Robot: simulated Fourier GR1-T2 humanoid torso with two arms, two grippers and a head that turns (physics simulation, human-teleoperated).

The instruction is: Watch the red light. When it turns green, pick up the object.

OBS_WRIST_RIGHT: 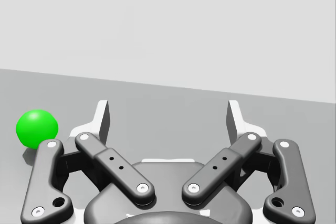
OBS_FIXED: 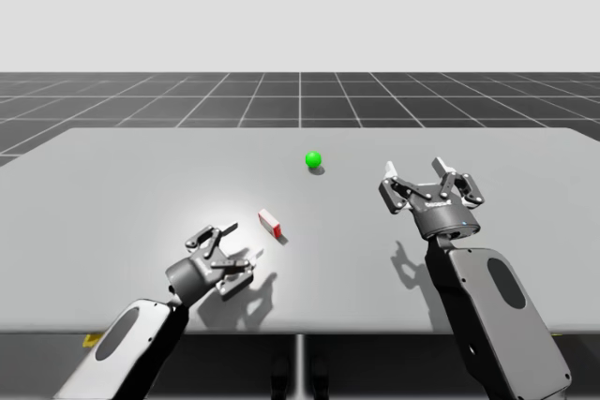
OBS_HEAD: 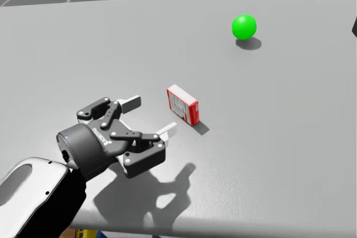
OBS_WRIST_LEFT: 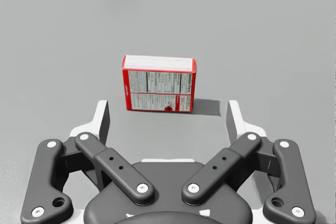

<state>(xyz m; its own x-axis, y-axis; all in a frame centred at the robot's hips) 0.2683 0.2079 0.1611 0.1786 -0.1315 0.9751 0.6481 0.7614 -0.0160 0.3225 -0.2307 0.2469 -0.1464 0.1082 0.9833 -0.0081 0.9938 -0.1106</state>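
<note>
1. Currently, at the lower left of the high view, the left hand [OBS_FIXED: 242,243] is seen released, fingers spread, low over the bench [OBS_FIXED: 112,194].
2. Just right of it, near the centre, the red-and-white box [OBS_FIXED: 270,224] is seen standing on a narrow side, ahead of the fingers and not yet between them.
3. Further right and higher, the light [OBS_FIXED: 313,159] is shown green, so pick-up is judged due. The left hand should be advanced straight until the box's ends are straddled, then closed squarely.
4. At the right, the right hand [OBS_FIXED: 415,175] is held released.

free table [OBS_WRIST_LEFT: 58,51] between left gripper [OBS_WRIST_LEFT: 168,121] and box [OBS_WRIST_LEFT: 159,83]
</note>
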